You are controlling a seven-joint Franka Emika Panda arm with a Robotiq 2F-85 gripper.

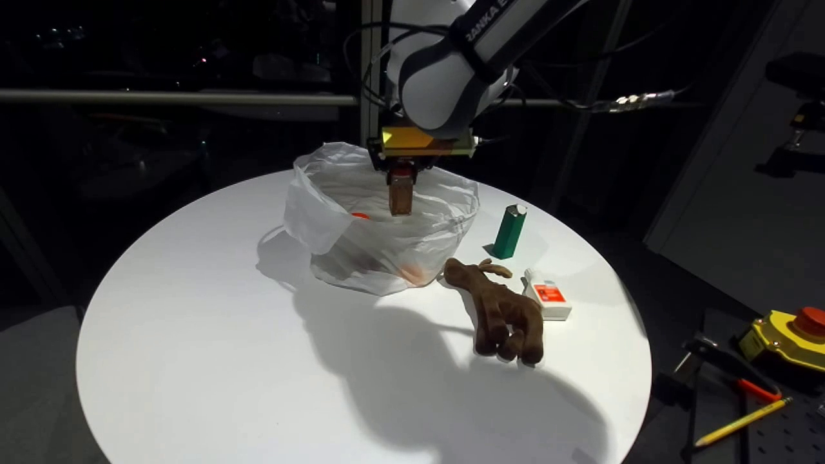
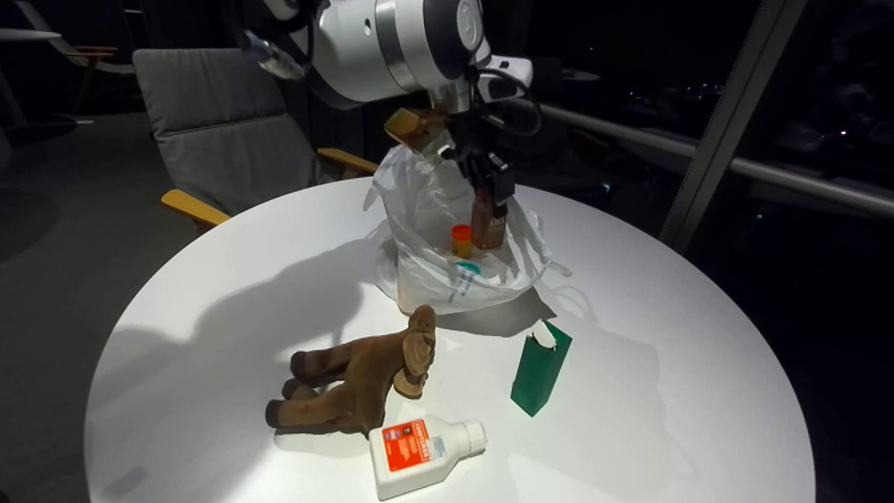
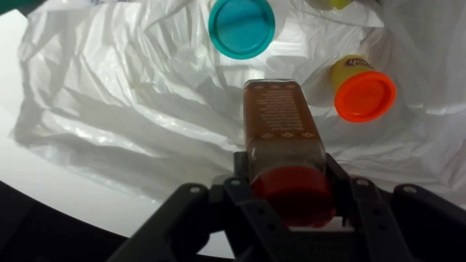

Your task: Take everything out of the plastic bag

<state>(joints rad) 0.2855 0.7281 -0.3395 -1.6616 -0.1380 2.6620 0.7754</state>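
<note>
A round white table (image 1: 213, 361) spans the scene, with a grey armchair (image 2: 216, 133) standing behind it in an exterior view. A white Franka robot arm (image 1: 445, 84) reaches over a wrinkled, translucent plastic bag (image 1: 387, 245), which sits on the tabletop with its mouth gaping upward. A brown plush toy (image 2: 370, 377) lies sprawled just beside the bag in both exterior views. The arm's gripper (image 3: 285, 167) points down at the bag's mouth, its jaws partway apart. A white bottle (image 2: 419, 454) with a red-orange label rests on its side just beside the toy, while a green carton (image 2: 541, 370) stands upright nearby. Clasped between the jaws near its red lid, a clear jar (image 3: 280, 120) with brown contents is held upright within the bag's opening; whether its base touches the plastic cannot be told. Inside the bag, close to the jar, are an orange-lidded yellow tub (image 3: 360, 91) and a teal-lidded tub (image 3: 242, 29).
</note>
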